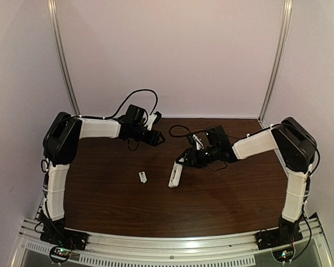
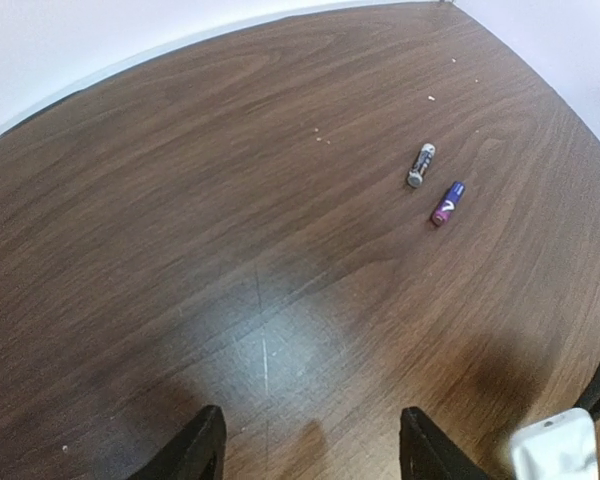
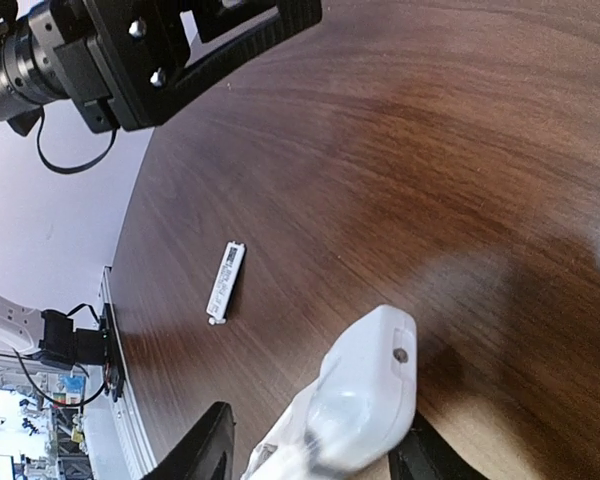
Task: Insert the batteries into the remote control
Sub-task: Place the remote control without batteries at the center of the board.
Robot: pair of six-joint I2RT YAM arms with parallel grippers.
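Two batteries lie side by side on the brown table, a grey-black one (image 2: 421, 165) and a bluish-purple one (image 2: 447, 203), well ahead of my left gripper (image 2: 315, 450). That gripper is open and empty over bare wood. The white remote control (image 3: 365, 395) stands tilted between the jaws of my right gripper (image 3: 310, 455). It looks blurred, rests against the right finger (image 3: 420, 455), and a gap separates it from the left finger (image 3: 202, 445). From above, the remote control (image 1: 174, 174) slants down to the table below the right gripper (image 1: 182, 161). One corner of the remote control (image 2: 553, 447) also shows in the left wrist view.
A small white battery cover (image 3: 225, 283) lies flat on the table left of the remote, also visible from above (image 1: 143, 177). The left arm's wrist (image 3: 130, 50) hangs over the far side. White walls enclose the table on three sides.
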